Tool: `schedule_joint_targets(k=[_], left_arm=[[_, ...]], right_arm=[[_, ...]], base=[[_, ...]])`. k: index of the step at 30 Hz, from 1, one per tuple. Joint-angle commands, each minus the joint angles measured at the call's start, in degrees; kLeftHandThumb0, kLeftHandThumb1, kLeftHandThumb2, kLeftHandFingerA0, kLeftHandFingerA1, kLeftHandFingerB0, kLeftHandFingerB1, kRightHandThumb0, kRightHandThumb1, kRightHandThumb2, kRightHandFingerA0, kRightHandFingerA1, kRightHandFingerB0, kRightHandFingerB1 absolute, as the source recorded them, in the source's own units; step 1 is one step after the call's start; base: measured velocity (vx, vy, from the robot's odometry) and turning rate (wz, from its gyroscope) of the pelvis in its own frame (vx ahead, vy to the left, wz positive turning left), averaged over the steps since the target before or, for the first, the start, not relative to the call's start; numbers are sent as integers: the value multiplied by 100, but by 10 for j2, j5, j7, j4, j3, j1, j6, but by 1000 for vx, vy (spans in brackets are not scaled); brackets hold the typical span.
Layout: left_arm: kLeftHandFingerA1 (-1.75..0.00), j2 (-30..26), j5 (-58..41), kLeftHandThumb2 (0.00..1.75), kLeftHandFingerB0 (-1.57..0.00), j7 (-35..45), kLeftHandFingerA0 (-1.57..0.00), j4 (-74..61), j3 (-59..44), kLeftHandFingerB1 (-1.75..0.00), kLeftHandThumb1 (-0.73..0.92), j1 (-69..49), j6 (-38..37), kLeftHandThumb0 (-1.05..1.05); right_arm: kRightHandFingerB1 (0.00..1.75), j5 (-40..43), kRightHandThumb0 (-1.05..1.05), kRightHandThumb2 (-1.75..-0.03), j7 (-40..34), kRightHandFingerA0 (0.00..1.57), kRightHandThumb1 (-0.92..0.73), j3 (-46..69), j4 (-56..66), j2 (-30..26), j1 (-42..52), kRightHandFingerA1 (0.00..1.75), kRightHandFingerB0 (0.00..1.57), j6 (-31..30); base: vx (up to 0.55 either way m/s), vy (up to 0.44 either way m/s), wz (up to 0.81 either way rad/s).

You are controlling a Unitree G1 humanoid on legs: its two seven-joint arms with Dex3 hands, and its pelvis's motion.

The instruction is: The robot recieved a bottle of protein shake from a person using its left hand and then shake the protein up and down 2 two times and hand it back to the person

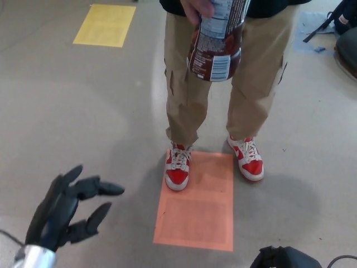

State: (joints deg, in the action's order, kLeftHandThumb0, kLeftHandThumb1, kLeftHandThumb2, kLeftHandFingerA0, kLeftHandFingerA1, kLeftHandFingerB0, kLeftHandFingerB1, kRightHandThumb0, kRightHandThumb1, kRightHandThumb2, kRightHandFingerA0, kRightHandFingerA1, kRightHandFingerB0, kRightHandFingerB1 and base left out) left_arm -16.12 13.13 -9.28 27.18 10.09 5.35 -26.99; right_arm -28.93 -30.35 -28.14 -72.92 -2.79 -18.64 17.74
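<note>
1. At lower left, left hand [67, 209] raised over the grey floor [72, 123], black fingers [95, 188] spread apart, holding nothing
2. At upper left, a yellow sheet [105, 24] flat on the floor, well apart from the hand
3. At top centre, bottle of protein shake [216, 44] hanging base-down in a person's hand [196, 9], gripped near its upper part; brown label with a white panel and a barcode; contents hidden by the label
4. Bottle well apart from the left hand's fingers, up and to the right of them, with open floor between
5. Behind the bottle, the person's tan trousers [184, 95]; below, red and white shoes [178, 166], the left-of-picture one touching the top edge of an orange sheet [196, 206] taped to the floor
6. At bottom right edge, a black shape [284, 258], probably part of the right arm; fingers not visible, so open or closed cannot be told
7. At top right corner, dark bags [346, 33] on the floor, partly cut off
</note>
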Motion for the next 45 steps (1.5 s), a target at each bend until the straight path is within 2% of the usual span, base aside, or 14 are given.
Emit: schedule_joint_targets(k=[1, 2, 5, 8, 17, 23, 24, 25, 27, 28, 31, 32, 33, 45], left_arm=[[-96, -14, -174, 63, -76, 175, -91, -169, -30, -72, 79, 9, 137, -15], [-96, -14, -177, 63, -76, 177, -91, -175, -31, -72, 79, 8, 143, -15], [-162, 13, -303, 54, -73, 211, -66, -247, -50, -83, 90, 10, 271, -10], [-174, 21, -348, 71, -75, 209, -52, -283, -58, -89, 82, 14, 337, -6], [-173, 31, -408, 62, -71, 191, -64, -365, -66, -100, 87, 34, 450, -12], [-154, 39, -438, 65, -79, 156, -74, -418, -73, -79, 84, 76, 505, -15], [-105, 32, -425, 64, -75, 145, -93, -436, -73, -49, 81, 89, 525, -23], [-105, 28, -420, 64, -75, 140, -93, -445, -73, -49, 81, 95, 535, -23], [-51, 25, -453, 61, -49, 132, -90, -459, -80, -37, 71, 122, 577, -30], [-46, 15, -491, 61, -36, 133, -68, -467, -87, -33, 71, 140, 612, -34], [-43, -3, -544, 61, -24, 150, -54, -465, -97, -30, 68, 162, 652, -38], [-36, -6, -597, 59, -8, 149, -17, -453, -106, -21, 54, 182, 684, -45], [-30, -9, -627, 58, -1, 151, -7, -447, -112, -20, 53, 193, 704, -47], [-3, -63, -620, 89, 0, 243, 0, -402, -81, 0, 56, 305, 819, -91]], right_arm=[[83, -26, -49, -116, -56, 107, -51, -7, -21, -6, -4, 103, 91, 36], [83, -26, -49, -116, -55, 107, -51, -7, -22, -6, -4, 103, 91, 36], [79, -29, -48, -116, -55, 106, -49, -10, -23, -5, -5, 98, 90, 32], [79, -29, -47, -115, -54, 106, -49, -9, -23, -5, -6, 97, 90, 32], [69, -27, -50, -108, -56, 109, -54, -4, -25, -4, -4, 92, 95, 36], [79, -32, -49, -109, -50, 106, -49, -8, -26, -4, -3, 101, 89, 29], [79, -31, -49, -111, -44, 108, -49, -7, -27, 0, -3, 102, 89, 28], [79, -31, -49, -111, -42, 108, -49, -7, -27, 1, -3, 102, 89, 28], [69, -31, -50, -106, -45, 109, -55, -6, -26, 2, -2, 92, 95, 29], [79, -32, -49, -114, -46, 106, -50, -6, -27, 3, 0, 97, 91, 31], [80, -35, -49, -115, -49, 107, -50, -8, -27, 3, 2, 100, 91, 32], [82, -35, -50, -117, -48, 108, -50, -8, -27, 3, 3, 101, 92, 32], [83, -37, -50, -118, -48, 109, -50, -9, -28, 3, 4, 102, 92, 33], [74, -49, -49, -120, -47, 109, -49, -23, -29, 2, 7, 95, 96, 24]], base=[[0, 0, 0], [0, 0, 0], [0, 0, 0], [0, 0, 0], [0, 0, 0], [0, 0, 0], [0, 0, 0], [0, 0, 0], [0, 0, 0], [0, 0, 0], [0, 0, 0], [0, 0, 0], [0, 0, 0], [0, 0, 0]])
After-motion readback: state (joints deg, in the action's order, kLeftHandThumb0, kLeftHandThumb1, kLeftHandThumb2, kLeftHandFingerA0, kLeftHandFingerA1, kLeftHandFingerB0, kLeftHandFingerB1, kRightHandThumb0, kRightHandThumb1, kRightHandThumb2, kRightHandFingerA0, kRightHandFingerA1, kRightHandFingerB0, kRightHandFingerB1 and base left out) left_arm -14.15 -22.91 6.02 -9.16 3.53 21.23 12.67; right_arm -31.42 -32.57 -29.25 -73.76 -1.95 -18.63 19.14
